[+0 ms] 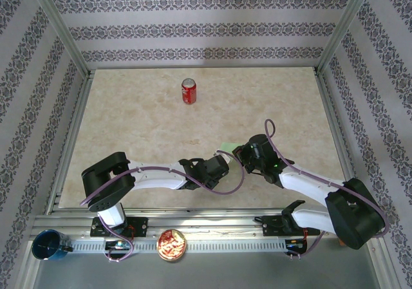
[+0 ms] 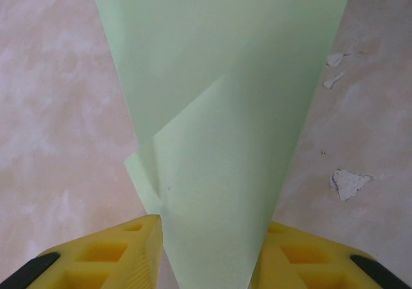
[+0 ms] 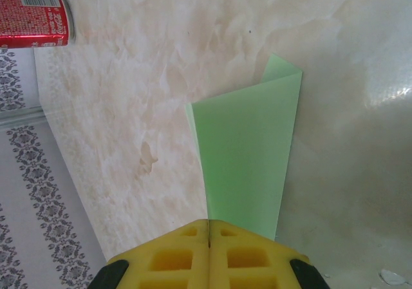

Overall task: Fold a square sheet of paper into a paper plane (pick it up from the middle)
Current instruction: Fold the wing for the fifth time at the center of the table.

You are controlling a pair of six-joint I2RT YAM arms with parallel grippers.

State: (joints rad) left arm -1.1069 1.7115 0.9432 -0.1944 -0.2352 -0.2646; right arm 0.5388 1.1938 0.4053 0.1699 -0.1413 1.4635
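1. Left wrist view. Nearest the lens, the yellow fingers (image 2: 122, 253) of the left gripper (image 2: 209, 244) are seen at the bottom edge, standing partly apart. The green paper (image 2: 232, 109) runs up between them, narrow at the jaws and widening away from them. Both pads are met by its edges; whether it is squeezed cannot be told.
2. Same view. One flap is laid over a lower layer, and its slanted edge crosses the middle. At least one fold is judged done.
3. Right wrist view. The right gripper (image 3: 209, 228) is closed, pad against pad. The green paper is seen face-on just beyond the tips, doubled over, its far corner lifted off the table (image 3: 129, 109). Whether it is pinned or merely touched cannot be told. A red can (image 3: 32, 17) is noted well apart, upper left.
4. Top view. Both grippers are brought together near the table's front centre; a small corner of green paper shows between them.
5. Status (judgement). Early creases are made. No pointed dart with a centre crease is recognisable, so nose and wing folds are taken as outstanding.
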